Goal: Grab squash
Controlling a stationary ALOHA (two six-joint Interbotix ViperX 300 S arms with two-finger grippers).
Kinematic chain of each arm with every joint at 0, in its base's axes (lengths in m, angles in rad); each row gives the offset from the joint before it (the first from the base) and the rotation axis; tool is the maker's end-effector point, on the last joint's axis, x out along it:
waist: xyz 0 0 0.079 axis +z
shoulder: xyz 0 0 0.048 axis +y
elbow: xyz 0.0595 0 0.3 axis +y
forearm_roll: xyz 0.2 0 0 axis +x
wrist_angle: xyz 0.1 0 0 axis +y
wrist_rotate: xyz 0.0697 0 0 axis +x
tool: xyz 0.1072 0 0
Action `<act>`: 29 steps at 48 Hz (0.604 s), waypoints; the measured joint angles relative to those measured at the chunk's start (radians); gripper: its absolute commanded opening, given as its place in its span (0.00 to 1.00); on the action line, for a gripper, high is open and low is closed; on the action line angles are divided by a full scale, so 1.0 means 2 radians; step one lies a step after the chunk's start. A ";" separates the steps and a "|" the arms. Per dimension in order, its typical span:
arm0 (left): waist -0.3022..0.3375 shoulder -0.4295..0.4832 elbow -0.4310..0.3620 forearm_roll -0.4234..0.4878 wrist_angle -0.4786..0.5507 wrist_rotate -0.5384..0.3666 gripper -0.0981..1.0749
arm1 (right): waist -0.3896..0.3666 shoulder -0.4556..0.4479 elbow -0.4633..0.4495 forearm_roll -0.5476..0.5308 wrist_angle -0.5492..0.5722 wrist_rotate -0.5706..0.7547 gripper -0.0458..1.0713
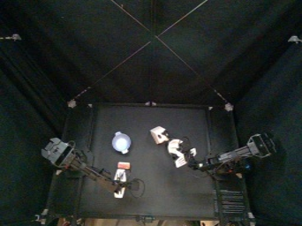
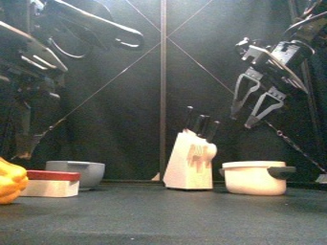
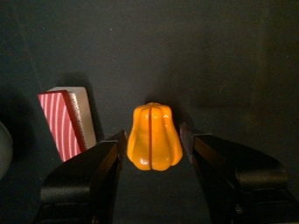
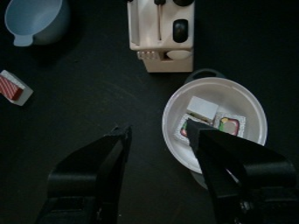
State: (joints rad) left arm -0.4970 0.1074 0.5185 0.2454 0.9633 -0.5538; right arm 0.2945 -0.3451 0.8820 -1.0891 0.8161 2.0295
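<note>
**A:** Starting with the biggest thing, how do we read the table (image 1: pixel 147 190)?

**B:** In the top view, we have the knife block (image 1: pixel 158 134) near the middle, the white pot (image 1: pixel 179 148) at about four o'clock from it, and the pale blue dish (image 1: pixel 123 141) out at nine o'clock. Those sit apart from the work, so we judge they are only clutter here.

**A:** And our arms?

**B:** Our right gripper (image 4: pixel 163 144) hangs high over the white pot, jaws spread wide and holding nothing. We think it is parked there to stay out of the way. Our left gripper (image 3: pixel 152 162) is low near the table's front, at about seven o'clock from the knife block.

**A:** Where is the squash?

**B:** The squash (image 3: pixel 153 137) lies on its side between our left jaws. The jaws sit close on either flank, set narrow around it. We cannot tell whether they press it yet. Flanking its widest part seems meant to keep the rounded body from slipping.

**A:** Anything smaller nearby?

**B:** The red-striped box (image 3: pixel 65 121) lies just beside it, clear of the jaws.
</note>
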 measured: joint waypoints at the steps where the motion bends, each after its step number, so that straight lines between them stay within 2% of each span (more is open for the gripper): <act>1: 0.002 0.002 0.002 -0.002 -0.001 0.001 0.83 | 0.000 0.002 0.000 0.001 0.000 0.000 0.82; 14: 0.041 0.007 0.022 -0.028 -0.013 0.005 0.83 | -0.001 0.002 0.000 0.000 0.000 0.000 0.82; 29: 0.045 0.011 0.028 -0.061 -0.028 0.044 0.82 | -0.001 0.000 0.000 0.000 0.000 0.000 0.82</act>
State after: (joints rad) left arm -0.4065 0.1289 0.5737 0.1243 0.9081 -0.4663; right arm 0.2930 -0.3451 0.8820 -1.0891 0.8161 2.0295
